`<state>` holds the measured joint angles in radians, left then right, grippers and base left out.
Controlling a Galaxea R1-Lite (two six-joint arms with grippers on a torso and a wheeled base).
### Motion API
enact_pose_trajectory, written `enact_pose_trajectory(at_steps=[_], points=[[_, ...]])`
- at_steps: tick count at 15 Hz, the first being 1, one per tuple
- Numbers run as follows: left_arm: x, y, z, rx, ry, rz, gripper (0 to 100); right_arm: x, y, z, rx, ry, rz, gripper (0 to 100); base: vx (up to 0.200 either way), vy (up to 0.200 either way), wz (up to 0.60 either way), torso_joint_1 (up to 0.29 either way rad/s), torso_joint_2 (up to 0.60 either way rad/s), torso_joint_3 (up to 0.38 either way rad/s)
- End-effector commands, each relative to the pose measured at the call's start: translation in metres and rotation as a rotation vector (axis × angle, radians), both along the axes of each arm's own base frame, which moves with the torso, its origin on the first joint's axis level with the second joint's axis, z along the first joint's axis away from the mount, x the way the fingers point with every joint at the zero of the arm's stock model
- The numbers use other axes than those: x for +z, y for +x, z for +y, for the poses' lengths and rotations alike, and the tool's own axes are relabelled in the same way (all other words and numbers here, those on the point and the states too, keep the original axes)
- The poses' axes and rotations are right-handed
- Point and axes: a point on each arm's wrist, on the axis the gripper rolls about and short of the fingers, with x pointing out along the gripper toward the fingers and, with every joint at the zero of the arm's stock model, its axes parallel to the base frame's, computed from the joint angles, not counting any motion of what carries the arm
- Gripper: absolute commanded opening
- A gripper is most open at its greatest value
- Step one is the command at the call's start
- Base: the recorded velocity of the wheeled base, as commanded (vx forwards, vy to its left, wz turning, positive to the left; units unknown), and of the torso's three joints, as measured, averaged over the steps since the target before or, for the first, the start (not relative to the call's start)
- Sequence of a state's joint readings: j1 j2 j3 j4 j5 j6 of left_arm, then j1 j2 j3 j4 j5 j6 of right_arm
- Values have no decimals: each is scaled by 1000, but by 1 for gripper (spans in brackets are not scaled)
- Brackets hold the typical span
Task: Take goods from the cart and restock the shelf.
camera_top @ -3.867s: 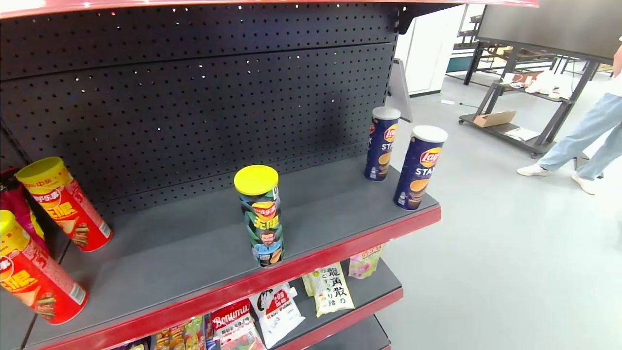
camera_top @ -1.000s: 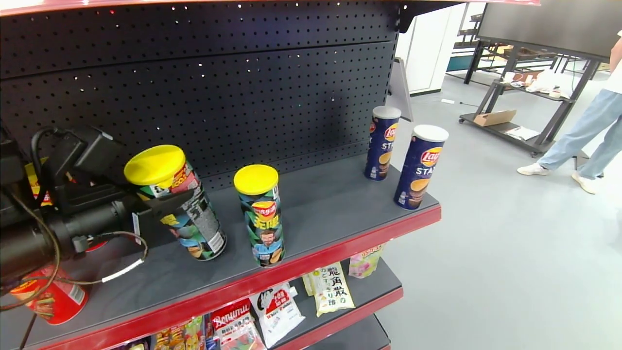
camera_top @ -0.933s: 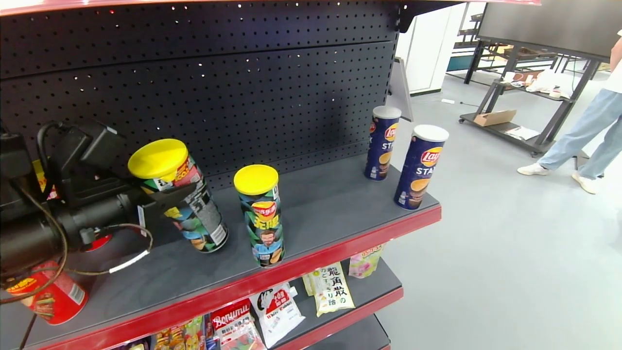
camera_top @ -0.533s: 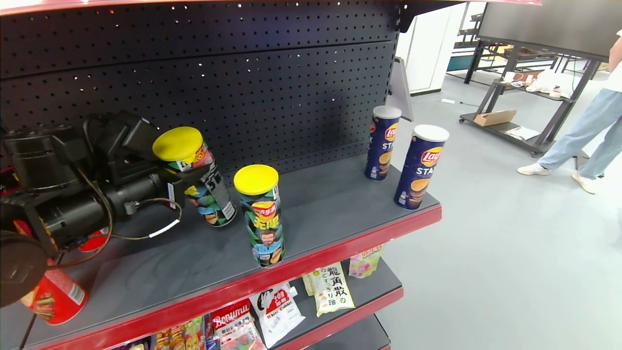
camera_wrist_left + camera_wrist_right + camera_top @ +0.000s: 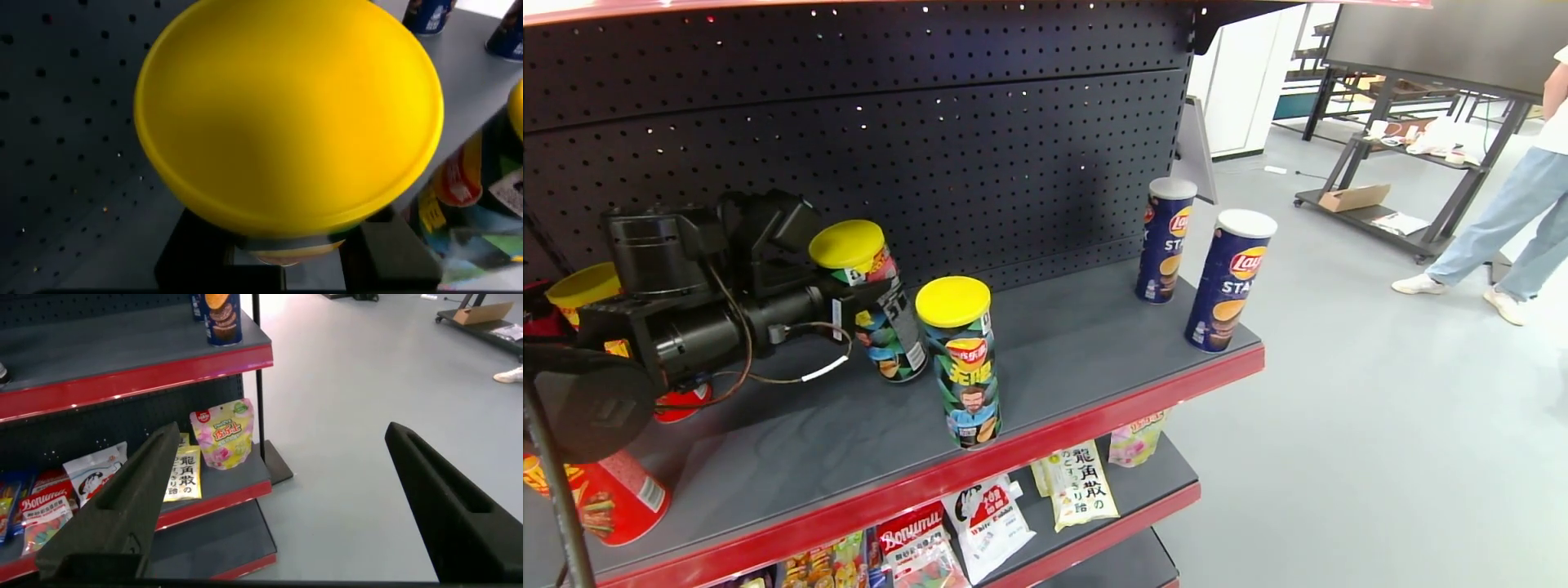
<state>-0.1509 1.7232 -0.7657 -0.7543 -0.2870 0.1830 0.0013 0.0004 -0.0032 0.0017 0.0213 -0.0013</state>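
Head view. Yellow-lidded chip can [image 5: 894, 335] with green-blue print, pinched at mid-height between the jaws of left gripper [image 5: 882, 314]. Sits tilted over the grey shelf deck [image 5: 1054, 351], top leaning toward the robot's left, close to the black pegboard back [image 5: 972, 147]. Cannot tell whether its base touches the deck. Stands just behind and to the left of a matching upright can [image 5: 961, 367], itself near the deck's red front edge. Farther right, blue can [image 5: 1227, 282] upright at the front corner and second blue can [image 5: 1166, 245] upright behind it, the two apart. At front left, red can [image 5: 600, 494] partly hidden by the arm. Below, snack bags [image 5: 1072, 486] on the lower shelf.

Left wrist view. Yellow lid [image 5: 286, 114] seen close from above, with dark fingers [image 5: 196, 257] clamping the can on both sides beneath it. Printed side of the matching upright can just beside.

Right wrist view. Right gripper [image 5: 282, 437] facing the lower shelves, jaws spread wide. Beyond them, pink-and-green snack bag [image 5: 222, 434] on a lower shelf, beside grey floor [image 5: 351, 376].
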Motion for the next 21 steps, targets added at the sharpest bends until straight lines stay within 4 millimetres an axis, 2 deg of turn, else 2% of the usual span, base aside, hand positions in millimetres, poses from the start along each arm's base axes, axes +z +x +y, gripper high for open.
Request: enact_pose_trajectory(at_steps=[1,5,7,11,15,21], points=[[-3,10,-2,0,0,9,0,0,0,0,0,0,0,100,0,0,0,0,0,0],[4,27,-20,13,-15,15,0,0,0,0,0,0,0,100,0,0,0,0,0,0],[2,33,-24,11,-16,20,0,0,0,0,0,0,0,100,0,0,0,0,0,0],[-8,40,-26,21,-9,41,0,0,0,0,0,0,1,100,0,0,0,0,0,0],[-10,53,-30,23,-9,31,0,0,0,0,0,0,0,100,0,0,0,0,0,0],[-17,59,-41,0,-13,16,0,0,0,0,0,0,0,100,0,0,0,0,0,0]])
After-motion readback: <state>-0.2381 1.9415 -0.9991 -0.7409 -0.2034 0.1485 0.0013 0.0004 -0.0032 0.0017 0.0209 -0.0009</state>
